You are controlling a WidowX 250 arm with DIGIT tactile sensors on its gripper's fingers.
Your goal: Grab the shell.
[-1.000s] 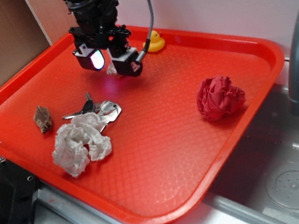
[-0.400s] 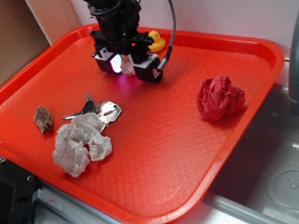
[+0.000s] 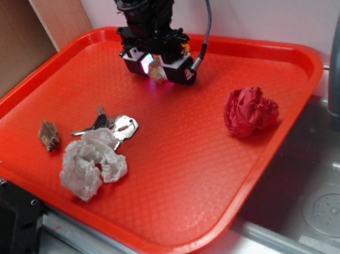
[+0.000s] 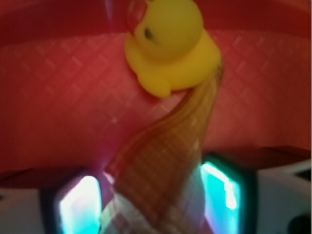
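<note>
The end effector (image 3: 158, 70) is clamped on the shell (image 4: 165, 170), holding it above the back of the red tray (image 3: 186, 183). From the wrist view, the shell's pointed tail reaches toward the yellow duck (image 4: 170, 44). A crumpled red cloth (image 3: 249, 110) lies well apart.

Soft even light, blurry wrist close-up, glowing fingertips (image 4: 78, 204)
</note>
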